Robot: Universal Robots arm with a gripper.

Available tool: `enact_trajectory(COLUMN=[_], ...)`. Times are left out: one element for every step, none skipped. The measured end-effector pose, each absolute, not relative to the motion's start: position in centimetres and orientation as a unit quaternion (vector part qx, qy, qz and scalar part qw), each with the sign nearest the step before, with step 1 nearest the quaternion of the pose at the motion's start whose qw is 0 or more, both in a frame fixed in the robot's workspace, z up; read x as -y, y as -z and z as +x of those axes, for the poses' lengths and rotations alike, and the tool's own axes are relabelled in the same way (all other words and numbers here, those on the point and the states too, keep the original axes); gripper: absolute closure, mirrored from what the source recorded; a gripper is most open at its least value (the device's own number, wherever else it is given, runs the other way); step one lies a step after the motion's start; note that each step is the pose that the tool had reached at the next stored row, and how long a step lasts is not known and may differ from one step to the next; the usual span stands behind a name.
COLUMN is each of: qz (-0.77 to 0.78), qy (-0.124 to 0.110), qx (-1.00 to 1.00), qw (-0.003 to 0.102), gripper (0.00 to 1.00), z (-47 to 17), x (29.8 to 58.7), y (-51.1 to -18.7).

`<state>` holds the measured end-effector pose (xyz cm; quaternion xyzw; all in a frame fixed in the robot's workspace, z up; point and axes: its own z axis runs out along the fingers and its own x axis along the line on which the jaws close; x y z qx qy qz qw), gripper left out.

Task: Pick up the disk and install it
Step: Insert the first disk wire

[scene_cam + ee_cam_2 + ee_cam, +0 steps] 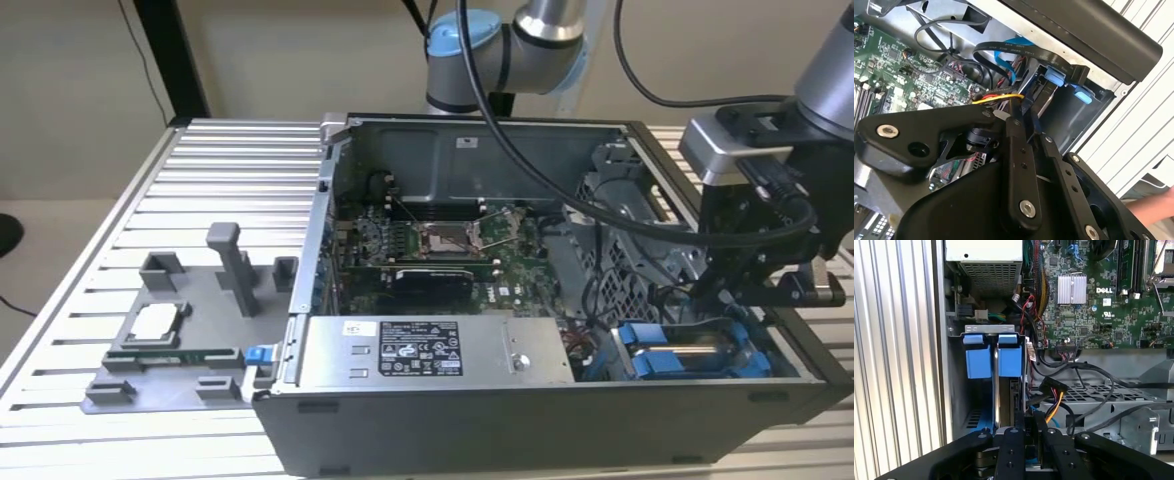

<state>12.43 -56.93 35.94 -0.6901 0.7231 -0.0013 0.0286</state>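
The disk [683,354] stands on edge in the drive bay at the case's front corner on the exterior view's right, silver metal between bright blue carrier parts. My gripper [714,318] is above that bay's back edge. In the first wrist view the carrier's two blue tabs [993,360] sit at the far end of the disk, and my gripper [1028,416] has its black fingers [1013,445] drawn close together above the bay's edge, with blue plastic in the narrow gap. The second wrist view shows my gripper [1027,114] pointing at the blue carrier [1053,79].
The open case holds a green motherboard [441,250], a grey power supply box [400,350] and loose cables [1054,390] beside the bay. A perforated metal cage [1114,395] lies close to the fingers. A grey fixture [160,370] holds a small chip [154,322]. A person's hand [1154,210] is nearby.
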Motion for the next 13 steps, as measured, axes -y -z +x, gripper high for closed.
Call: enact_trajectory(qz=[-0.690, -0.690, -0.690, -0.690, -0.690, -0.690, -0.690, -0.690, -0.690, -0.690, -0.690, -0.690, -0.690], qy=[0.001, 0.001, 0.002, 0.002, 0.002, 0.001, 0.000, -0.002, -0.004, -0.007, -0.009, -0.011, -0.014], qx=[-0.723, -0.723, -0.723, -0.723, -0.723, -0.723, -0.723, -0.723, -0.723, -0.724, -0.724, -0.724, -0.724], qw=[0.029, 0.028, 0.028, 0.028, 0.027, 0.025, 0.023, 0.019, 0.015, 0.010, 0.006, 0.002, -0.003], gripper=[1.00, 1.00, 1.00, 1.00, 1.00, 1.00, 1.00, 1.00, 1.00, 1.00, 1.00, 1.00, 1.00], z=[12.43, 12.42, 12.39, 12.34, 12.33, 12.34, 12.33, 12.32, 12.32, 12.33, 12.33, 12.33, 12.36], x=[56.93, 56.93, 56.93, 56.92, 56.92, 56.92, 56.93, 56.92, 56.92, 56.92, 56.92, 56.92, 56.92], y=[-35.94, -35.95, -35.96, -35.95, -35.95, -35.95, -35.95, -35.94, -35.94, -35.95, -35.95, -35.97, -35.96])
